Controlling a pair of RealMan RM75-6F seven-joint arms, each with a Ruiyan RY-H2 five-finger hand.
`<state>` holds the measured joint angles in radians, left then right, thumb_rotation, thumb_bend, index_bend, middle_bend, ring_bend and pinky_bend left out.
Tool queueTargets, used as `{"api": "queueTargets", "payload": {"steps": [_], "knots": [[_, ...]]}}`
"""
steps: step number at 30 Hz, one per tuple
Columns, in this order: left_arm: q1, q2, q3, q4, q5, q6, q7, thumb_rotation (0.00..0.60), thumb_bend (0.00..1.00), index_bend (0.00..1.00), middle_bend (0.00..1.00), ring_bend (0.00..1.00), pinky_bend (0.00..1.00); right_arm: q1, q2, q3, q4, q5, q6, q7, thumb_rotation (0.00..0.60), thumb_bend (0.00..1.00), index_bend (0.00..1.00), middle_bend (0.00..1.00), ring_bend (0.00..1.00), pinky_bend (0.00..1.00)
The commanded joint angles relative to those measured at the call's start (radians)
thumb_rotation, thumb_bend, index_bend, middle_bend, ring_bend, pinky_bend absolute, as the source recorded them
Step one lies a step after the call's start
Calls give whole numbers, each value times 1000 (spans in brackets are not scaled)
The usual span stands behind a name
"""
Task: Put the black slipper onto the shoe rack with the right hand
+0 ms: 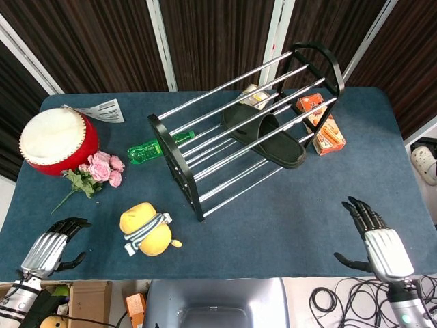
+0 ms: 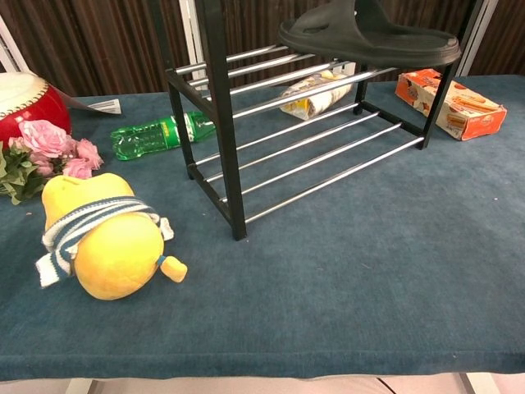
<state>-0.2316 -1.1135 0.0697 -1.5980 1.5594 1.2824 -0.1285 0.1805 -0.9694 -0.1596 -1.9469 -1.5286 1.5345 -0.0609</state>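
Observation:
The black slipper [image 1: 265, 137] lies on the middle shelf of the black-and-chrome shoe rack [image 1: 179, 164]. In the chest view the slipper [image 2: 369, 37] rests on the middle shelf of the rack [image 2: 220, 123]. My right hand [image 1: 377, 244] is at the table's front right corner, far from the slipper, fingers spread and holding nothing. At the front left edge, my left hand [image 1: 50, 244] hangs with its fingers apart and nothing in it. Neither hand shows in the chest view.
A yellow plush toy [image 1: 146, 228] lies in front of the rack. Pink flowers [image 1: 97, 169] and a red drum [image 1: 54, 141] sit at the left. A green bottle [image 1: 151, 149] and a snack bag [image 1: 252, 96] lie by the rack, an orange box [image 1: 321, 124] at its right.

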Motion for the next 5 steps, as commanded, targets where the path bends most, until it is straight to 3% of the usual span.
{"api": "queueTargets", "payload": {"steps": [1,5], "knots": [[0,-2,-3,-6,-8,-7,8,600,317,276,212,143,198,-13,39,-1,18,50,-56,18,600,20,73,32,43,184],[-3,-3,-4,-7,-9,-14,9,600,318,276,212,143,199,-17,44,11,16,51,-78,28,600,20,73,31,46,195]]}}
